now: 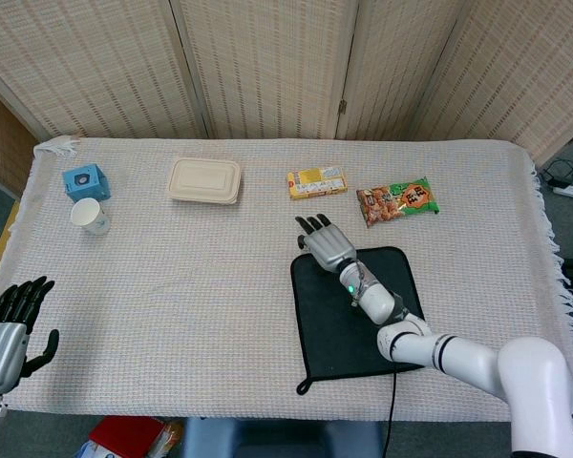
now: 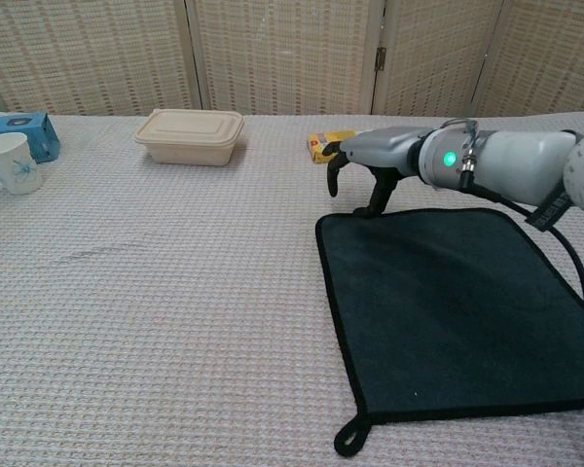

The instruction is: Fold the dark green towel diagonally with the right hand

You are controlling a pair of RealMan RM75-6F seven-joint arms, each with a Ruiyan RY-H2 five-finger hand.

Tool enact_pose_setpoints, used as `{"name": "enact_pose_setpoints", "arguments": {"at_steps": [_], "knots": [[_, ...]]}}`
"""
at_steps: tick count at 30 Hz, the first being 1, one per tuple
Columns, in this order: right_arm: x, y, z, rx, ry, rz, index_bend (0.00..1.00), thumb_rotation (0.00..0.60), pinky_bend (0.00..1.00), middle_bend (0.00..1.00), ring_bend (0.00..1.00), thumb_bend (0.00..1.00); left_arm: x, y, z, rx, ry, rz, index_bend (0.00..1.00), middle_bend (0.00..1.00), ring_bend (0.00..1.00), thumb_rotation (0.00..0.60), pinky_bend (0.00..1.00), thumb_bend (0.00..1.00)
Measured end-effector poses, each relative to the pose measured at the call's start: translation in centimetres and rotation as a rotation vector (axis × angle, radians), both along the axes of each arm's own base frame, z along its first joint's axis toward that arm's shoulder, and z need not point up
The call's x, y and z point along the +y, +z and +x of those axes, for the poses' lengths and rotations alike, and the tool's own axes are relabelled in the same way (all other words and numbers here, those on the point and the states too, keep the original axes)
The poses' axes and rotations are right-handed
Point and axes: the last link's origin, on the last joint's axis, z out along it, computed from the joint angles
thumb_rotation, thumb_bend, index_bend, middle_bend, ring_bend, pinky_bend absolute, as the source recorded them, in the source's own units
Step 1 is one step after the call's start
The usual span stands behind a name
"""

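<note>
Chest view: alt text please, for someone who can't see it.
The robot's right hand reaches over the far left corner of a dark green towel lying flat on the cloth-covered table, one finger touching the edge. Behind stand a lidded beige container and a paper cup.

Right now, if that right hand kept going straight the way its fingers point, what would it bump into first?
Probably the yellow box. The right hand points away and slightly left over the towel's far corner, toward the yellow box. It is close ahead, though depth is hard to judge.
</note>
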Motion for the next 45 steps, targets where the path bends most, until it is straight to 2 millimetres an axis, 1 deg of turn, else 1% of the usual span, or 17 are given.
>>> {"name": "enact_pose_setpoints", "arguments": {"at_steps": [6,13,16,19,22,27,33,37,40,44,45], "knots": [[-0.4,-1.8,1.2,0.017,0.006,0.022,0.35,0.6,0.0,0.0,0.0,0.43,0.0,0.5,-0.1,-0.015,-0.005,0.008,0.03,0.09,0.0,0.6,0.0,0.59],[-0.8,-2.8,1.1,0.062,0.001,0.028,0.36,0.6,0.0,0.0,0.0,0.43,-0.1,0.8,-0.1,-0.024,-0.019,0.011,0.02,0.09,0.0,0.6,0.0,0.59],[-0.8,-3.0,1.1,0.08,0.006,0.033,0.39,0.6,0.0,0.01,0.0,0.43,-0.1,0.9,-0.1,-0.025,-0.022,0.015,0.01,0.09,0.0,0.6,0.0,0.59],[-0.8,-3.1,0.9,0.087,0.004,0.037,0.45,0.6,0.0,0.03,0.0,0.43,-0.1,0.9,-0.1,-0.026,-0.023,0.018,0.0,0.09,0.0,0.6,0.0,0.59],[-0.7,-3.1,1.0,0.086,0.009,0.033,0.52,0.6,0.0,0.06,0.02,0.43,-0.1,0.8,-0.1,-0.026,-0.025,0.015,0.0,0.09,0.0,0.6,0.0,0.58],[-0.7,-3.0,1.1,0.079,0.021,0.024,0.6,0.6,0.0,0.1,0.04,0.43,-0.1,0.8,0.0,-0.028,-0.039,0.014,0.0,0.09,0.0,0.6,0.0,0.58],[-0.5,-2.9,1.0,0.076,0.04,0.012,0.62,0.6,0.0,0.13,0.05,0.43,-0.2,0.7,0.0,-0.032,-0.051,0.011,0.0,0.09,0.0,0.6,0.0,0.58],[0.6,-2.4,0.6,0.069,0.077,0.01,0.63,0.6,0.0,0.13,0.06,0.43,-0.3,0.7,0.1,-0.034,-0.057,0.011,0.0,0.09,0.0,0.6,0.0,0.58],[2.2,-1.4,-0.3,0.067,0.12,0.009,0.63,0.6,0.0,0.13,0.06,0.43,-0.3,0.7,0.2,-0.032,-0.061,0.008,0.0,0.09,0.0,0.6,0.0,0.58],[5.1,1.0,-2.4,0.06,0.176,-0.005,0.63,0.6,0.0,0.14,0.06,0.43,-0.5,0.3,0.4,-0.026,-0.074,0.0,0.0,0.09,0.0,0.6,0.0,0.58],[6.2,2.1,-3.4,0.061,0.189,-0.01,0.63,0.6,0.0,0.14,0.06,0.43,-0.5,0.2,0.5,-0.024,-0.077,-0.002,0.0,0.09,0.0,0.6,0.0,0.58]]}}
